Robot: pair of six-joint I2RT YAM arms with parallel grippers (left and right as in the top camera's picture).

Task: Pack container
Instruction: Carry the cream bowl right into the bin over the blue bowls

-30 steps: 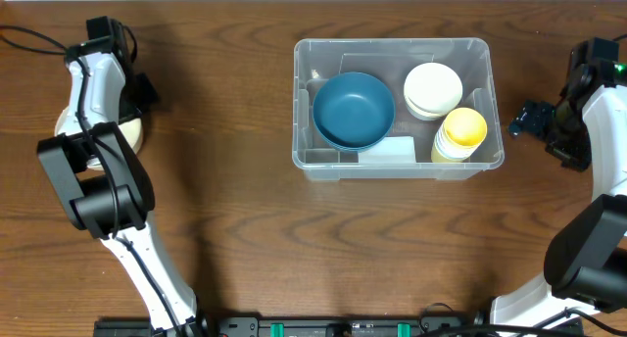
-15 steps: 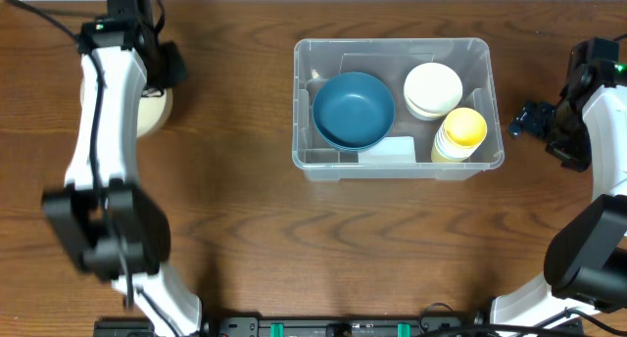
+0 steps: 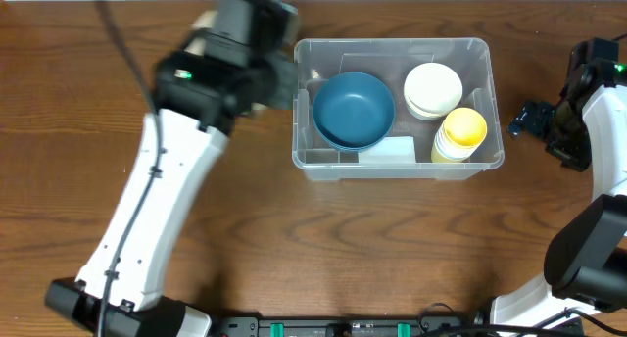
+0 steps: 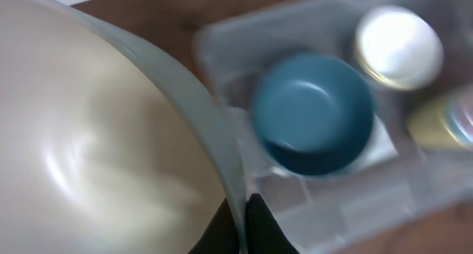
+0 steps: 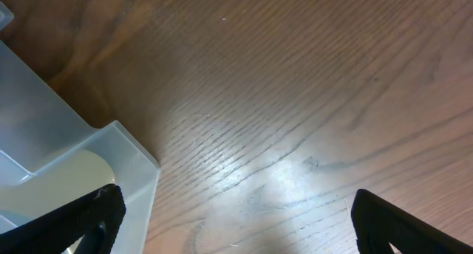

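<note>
- Overhead view: the container [image 3: 392, 170] stands on the wooden table [image 3: 323, 249], in the far half and right of centre.
- Contents: a blue bowl [image 3: 354, 110] occupies the left part. A stack of white bowls [image 3: 433, 90] sits at the far right. A stack of yellow cups [image 3: 460, 131] sits just in front of the white bowls. A whitish label [image 3: 385, 151] lies on the base by the near wall, partly under the blue bowl.
- The left arm [image 3: 181, 151] is blurred and runs diagonally from the near-left edge up to the container's left wall. Its gripper shows as a dark blur in this view.
- The right arm [image 3: 598, 131] stands at the right edge. The right gripper [image 3: 521, 119] is just beside the container's right wall, apart from it.
- Left wrist view: the left gripper [image 4: 242, 226] is clamped on the rim of a cream bowl [image 4: 89, 150], one finger on each side of the rim. The cream bowl fills the left half of the view. The container lies beyond it, blurred, with the blue bowl, white bowls and yellow cups inside.
- Right wrist view: the right gripper's fingers [image 5: 81, 224] appear at the two lower corners, spread wide apart. One corner of the container shows at lower left, and bare table fills the rest.
</note>
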